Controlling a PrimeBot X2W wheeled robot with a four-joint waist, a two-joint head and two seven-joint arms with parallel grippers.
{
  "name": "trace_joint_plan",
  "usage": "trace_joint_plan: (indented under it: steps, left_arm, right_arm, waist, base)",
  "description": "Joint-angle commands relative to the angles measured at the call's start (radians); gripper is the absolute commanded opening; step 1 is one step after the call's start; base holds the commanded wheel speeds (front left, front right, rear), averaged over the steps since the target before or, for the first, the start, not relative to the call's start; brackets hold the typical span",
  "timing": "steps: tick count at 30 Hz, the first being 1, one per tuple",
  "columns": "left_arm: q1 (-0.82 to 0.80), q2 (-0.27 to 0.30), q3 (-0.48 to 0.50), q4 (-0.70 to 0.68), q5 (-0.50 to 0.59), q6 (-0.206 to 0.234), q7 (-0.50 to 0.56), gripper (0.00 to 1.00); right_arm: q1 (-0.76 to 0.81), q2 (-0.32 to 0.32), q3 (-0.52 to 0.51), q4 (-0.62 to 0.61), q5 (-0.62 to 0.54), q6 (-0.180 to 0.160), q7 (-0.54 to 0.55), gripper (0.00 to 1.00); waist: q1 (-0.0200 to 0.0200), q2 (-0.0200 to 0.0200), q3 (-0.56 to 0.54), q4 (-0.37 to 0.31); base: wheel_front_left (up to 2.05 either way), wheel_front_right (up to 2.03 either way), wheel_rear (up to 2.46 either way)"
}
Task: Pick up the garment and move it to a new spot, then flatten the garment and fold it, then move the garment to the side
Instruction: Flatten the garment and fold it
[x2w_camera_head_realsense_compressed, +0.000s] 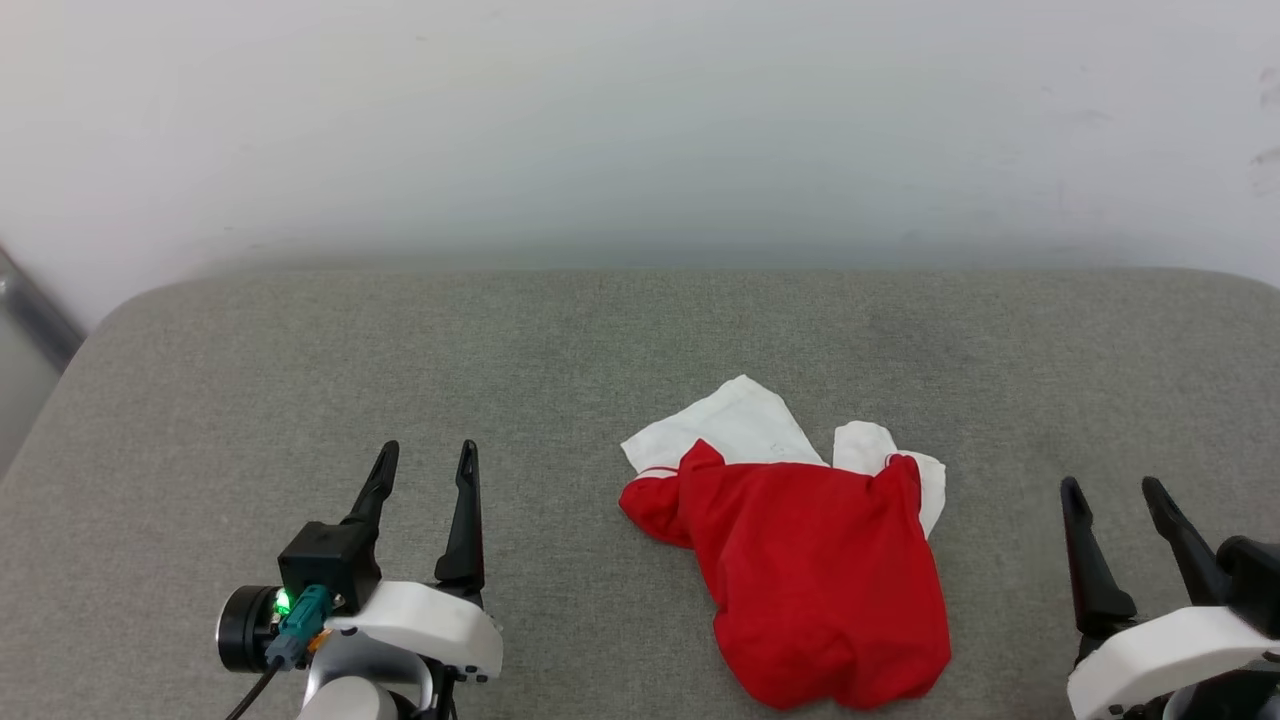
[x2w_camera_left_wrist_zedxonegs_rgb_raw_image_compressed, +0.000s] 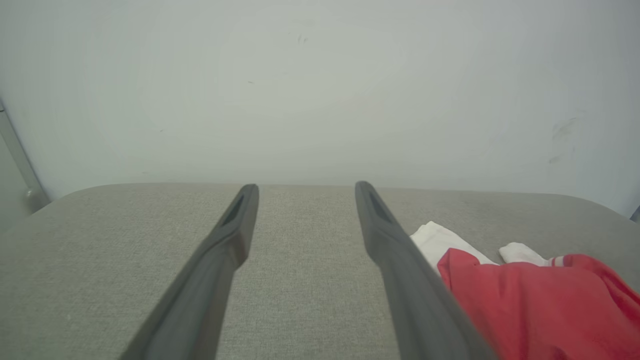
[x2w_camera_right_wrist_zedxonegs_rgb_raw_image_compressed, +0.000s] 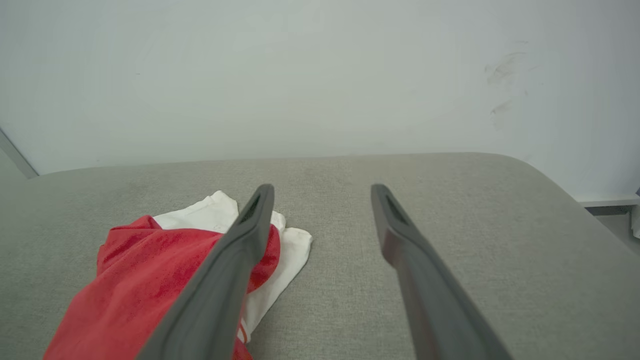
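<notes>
Picking up: the step in hand, by my judgement not yet begun; the shirt lies crumpled on the grey cushion, right of centre, red body nearest, white sleeves toward the wall.
Left hand: wide open, empty, off the shirt's left side, not touching.
Right hand: wide open, empty, off its right side, not touching.
Grip: pinch near the shoulders, one hand each side, so it hangs open.
Doubt: the collar is probably tucked under; I cannot place it.
Risk: catching a single layer may twist it.
</notes>
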Motion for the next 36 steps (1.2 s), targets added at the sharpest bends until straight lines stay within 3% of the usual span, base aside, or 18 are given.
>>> trace_joint_plan:
  steps: [1, 6, 10, 11, 17, 22, 30, 32, 33, 36]
  left_arm:
    - [0.007, 0.003, -0.002, -0.006, -0.001, 0.004, 0.000, 1.00]
    - [-0.020, -0.004, -0.005, -0.021, 0.002, 0.007, 0.000, 1.00]
    - [-0.044, -0.014, -0.009, -0.033, 0.012, 0.010, -0.002, 1.00]
    - [-0.071, -0.024, -0.019, -0.043, 0.022, 0.007, -0.003, 1.00]
    - [-0.135, -0.047, -0.038, -0.052, 0.040, -0.012, -0.006, 1.00]
    - [-0.181, -0.077, -0.046, -0.051, 0.053, -0.024, -0.008, 1.00]
    - [-0.199, -0.116, -0.025, -0.034, 0.064, -0.045, -0.008, 1.00]
    - [-0.194, -0.121, -0.016, -0.027, 0.072, -0.048, -0.008, 1.00]
    - [-0.191, -0.123, -0.012, -0.025, 0.074, -0.051, -0.008, 1.00]
    - [-0.174, -0.125, 0.003, -0.017, 0.082, -0.056, -0.007, 1.00]
  right_arm:
    - [0.005, 0.001, -0.010, 0.007, 0.004, 0.000, 0.011, 1.00]
    - [-0.046, -0.004, -0.068, 0.049, 0.014, 0.000, 0.155, 1.00]
    - [-0.115, -0.055, -0.073, 0.091, 0.054, 0.000, 0.301, 1.00]
    - [-0.183, -0.099, -0.043, 0.136, 0.109, 0.000, 0.426, 1.00]
    - [-0.312, -0.183, 0.060, 0.211, 0.216, 0.000, 0.641, 1.00]
    - [-0.408, -0.230, 0.117, 0.272, 0.243, 0.000, 0.714, 1.00]
    - [-0.456, -0.228, 0.181, 0.436, 0.287, 0.000, 0.767, 1.00]
    - [-0.453, -0.229, 0.204, 0.452, 0.297, 0.000, 0.760, 0.11]
    - [-0.450, -0.234, 0.208, 0.454, 0.302, 0.000, 0.759, 0.00]
    - [-0.475, -0.265, 0.217, 0.425, 0.297, 0.000, 0.723, 0.00]
  waist:
    - [0.0000, -0.0001, 0.003, -0.001]
    - [0.0000, -0.0001, 0.036, 0.005]
    - [0.0000, -0.0001, 0.082, 0.012]
    - [0.0000, -0.0001, 0.126, 0.025]
    - [0.0000, -0.0001, 0.223, 0.067]
    - [0.0000, -0.0001, 0.289, 0.101]
    - [0.0000, -0.0001, 0.322, 0.127]
    - [0.0000, -0.0001, 0.318, 0.128]
    - [0.0000, -0.0001, 0.315, 0.128]
    - [0.0000, -0.0001, 0.298, 0.119]
  base:
    - [0.00, 0.00, 0.00]
    - [0.00, 0.00, 0.00]
    - [0.00, 0.00, 0.00]
    - [0.00, 0.00, 0.00]
    - [0.00, 0.00, 0.00]
    - [0.00, 0.00, 0.00]
    - [0.00, 0.00, 0.00]
    - [0.00, 0.00, 0.00]
    - [0.00, 0.00, 0.00]
    - [0.00, 0.00, 0.00]
